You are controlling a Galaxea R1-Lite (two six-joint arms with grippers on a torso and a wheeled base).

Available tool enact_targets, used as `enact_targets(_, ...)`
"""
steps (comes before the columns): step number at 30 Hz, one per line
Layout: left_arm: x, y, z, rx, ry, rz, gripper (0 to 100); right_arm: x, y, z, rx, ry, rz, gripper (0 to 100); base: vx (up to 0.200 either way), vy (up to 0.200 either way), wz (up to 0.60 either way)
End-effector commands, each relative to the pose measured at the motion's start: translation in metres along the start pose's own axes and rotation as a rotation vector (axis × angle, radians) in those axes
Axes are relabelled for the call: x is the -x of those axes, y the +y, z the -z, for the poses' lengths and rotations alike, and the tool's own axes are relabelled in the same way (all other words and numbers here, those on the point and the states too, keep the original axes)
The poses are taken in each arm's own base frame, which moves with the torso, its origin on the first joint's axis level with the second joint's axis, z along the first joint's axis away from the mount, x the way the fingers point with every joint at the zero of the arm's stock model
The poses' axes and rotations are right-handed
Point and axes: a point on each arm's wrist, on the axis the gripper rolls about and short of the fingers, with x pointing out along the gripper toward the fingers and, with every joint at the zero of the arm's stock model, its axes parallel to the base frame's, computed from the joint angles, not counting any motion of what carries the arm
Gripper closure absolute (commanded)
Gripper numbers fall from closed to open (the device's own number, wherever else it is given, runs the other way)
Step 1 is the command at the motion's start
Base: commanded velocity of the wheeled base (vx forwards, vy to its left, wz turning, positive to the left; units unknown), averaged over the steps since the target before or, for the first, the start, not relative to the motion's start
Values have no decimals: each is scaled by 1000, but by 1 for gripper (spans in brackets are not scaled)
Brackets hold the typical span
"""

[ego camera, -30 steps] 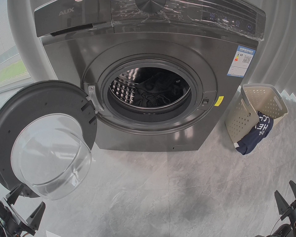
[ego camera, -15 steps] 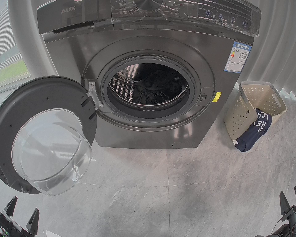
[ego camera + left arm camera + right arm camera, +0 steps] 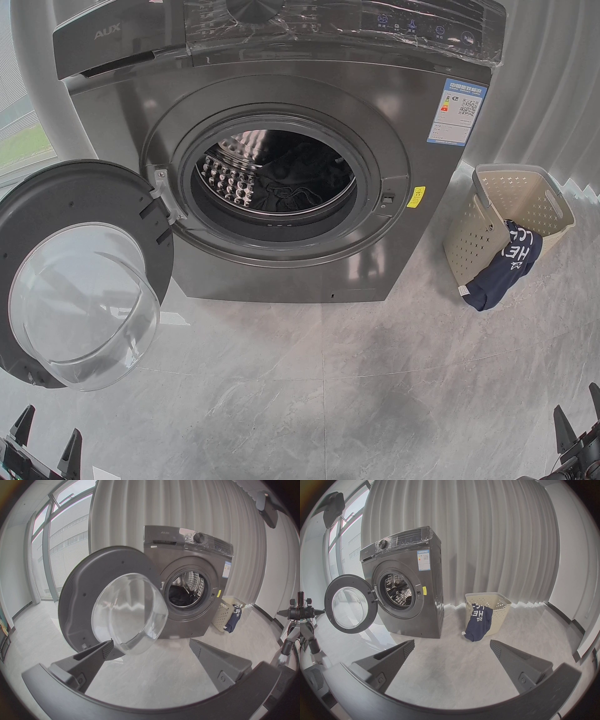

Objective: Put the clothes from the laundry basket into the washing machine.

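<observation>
Left hand (image 3: 50, 426) low over the floor (image 3: 325, 387), fingers spread wide, nothing in it. The open door (image 3: 75, 187) of the washing machine (image 3: 300, 81) stands just ahead of this hand, glass bowl facing me. The drum (image 3: 231, 181) is farther ahead, between my two hands, with dark clothes (image 3: 300, 181) inside. Right hand (image 3: 576, 405) also low, fingers apart, empty. Laundry basket (image 3: 478, 240) is well ahead of it, just beside the machine. A navy shirt (image 3: 500, 278) hangs over the basket's near rim and down its outer wall.

White pleated curtain (image 3: 493, 542), grey tiled floor (image 3: 375, 387), window (image 3: 62, 542)
</observation>
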Motion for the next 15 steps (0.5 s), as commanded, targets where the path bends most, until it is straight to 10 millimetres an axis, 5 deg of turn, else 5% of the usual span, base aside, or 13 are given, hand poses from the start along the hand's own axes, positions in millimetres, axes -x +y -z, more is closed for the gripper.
enact_targets(1,0,0,4,4,-11,4,0,-1,0,5,5,12,2,0,0,-200,0)
enact_targets(15,0,0,4,3,-11,4,0,-1,0,5,3,12,3,0,0,-200,0)
